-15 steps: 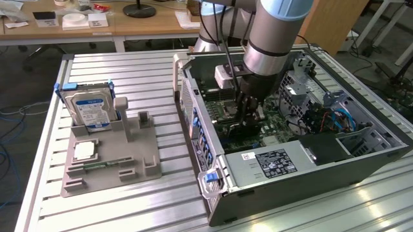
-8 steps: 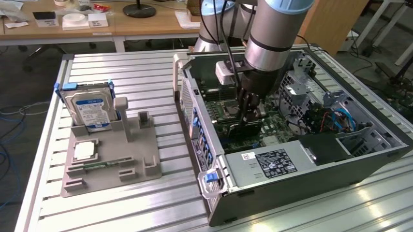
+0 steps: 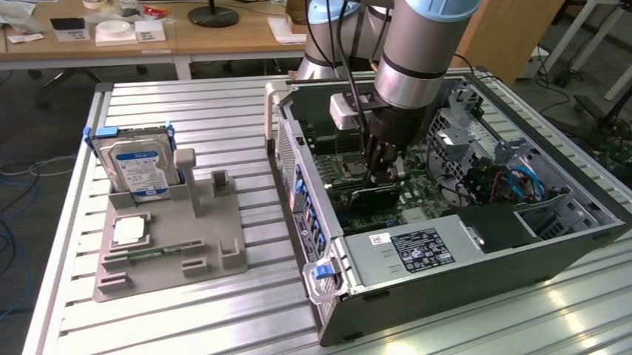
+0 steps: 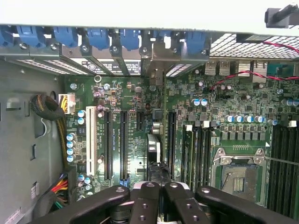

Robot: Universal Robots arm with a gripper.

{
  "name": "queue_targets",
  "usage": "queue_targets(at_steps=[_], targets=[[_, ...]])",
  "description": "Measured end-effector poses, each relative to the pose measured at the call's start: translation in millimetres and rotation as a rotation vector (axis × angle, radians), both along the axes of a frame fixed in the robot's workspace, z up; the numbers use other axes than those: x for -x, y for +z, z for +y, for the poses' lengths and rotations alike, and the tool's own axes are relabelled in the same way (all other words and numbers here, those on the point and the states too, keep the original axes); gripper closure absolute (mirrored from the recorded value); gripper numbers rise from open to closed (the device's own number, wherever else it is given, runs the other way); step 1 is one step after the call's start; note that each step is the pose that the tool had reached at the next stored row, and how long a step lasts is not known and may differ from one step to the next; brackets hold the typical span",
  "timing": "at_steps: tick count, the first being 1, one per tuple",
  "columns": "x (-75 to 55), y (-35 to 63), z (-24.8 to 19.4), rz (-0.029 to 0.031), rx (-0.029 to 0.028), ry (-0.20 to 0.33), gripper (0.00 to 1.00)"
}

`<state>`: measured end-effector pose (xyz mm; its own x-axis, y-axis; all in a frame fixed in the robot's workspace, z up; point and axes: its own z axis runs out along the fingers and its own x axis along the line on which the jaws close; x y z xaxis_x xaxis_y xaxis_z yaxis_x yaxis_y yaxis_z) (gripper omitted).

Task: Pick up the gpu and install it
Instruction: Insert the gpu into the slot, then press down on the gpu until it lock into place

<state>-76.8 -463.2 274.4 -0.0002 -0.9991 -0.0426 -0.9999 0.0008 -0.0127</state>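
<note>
Reaching into the open computer case, the gripper is closed above the gpu, which stands edge-on over the motherboard. Exterior view adds a hard drive in its gray holder.

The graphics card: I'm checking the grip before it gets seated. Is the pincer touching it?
Not touching. In the wrist view the pincer is closed above the top edge of the graphics card, which stands edge-on above the motherboard.
</note>
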Motion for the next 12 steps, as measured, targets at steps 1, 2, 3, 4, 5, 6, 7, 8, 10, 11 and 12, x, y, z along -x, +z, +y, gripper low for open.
queue_targets(at_steps=[1,2,3,4,5,6,7,8,10,11,12], targets=[[0.0,0.0,0.0,0.0000,0.0000,0.000,0.89],[0.0,0.0,0.0,-0.0001,0.0000,0.000,0.89],[0.0,0.0,0.0,-0.0001,0.0001,0.000,0.89],[0.0,0.0,0.0,-0.0002,0.0000,0.000,0.89],[0.0,0.0,0.0,-0.0002,0.0000,0.000,0.89],[0.0,0.0,0.0,-0.0002,0.0000,0.000,0.89],[0.0,0.0,0.0,-0.0002,0.0000,0.000,0.89],[0.0,0.0,0.0,-0.0002,0.0000,0.000,0.89],[0.0,0.0,0.0,-0.0002,0.0000,0.000,0.89],[0.0,0.0,0.0,-0.0002,0.0000,0.000,0.89],[0.0,0.0,0.0,-0.0002,0.0000,0.000,0.89]])
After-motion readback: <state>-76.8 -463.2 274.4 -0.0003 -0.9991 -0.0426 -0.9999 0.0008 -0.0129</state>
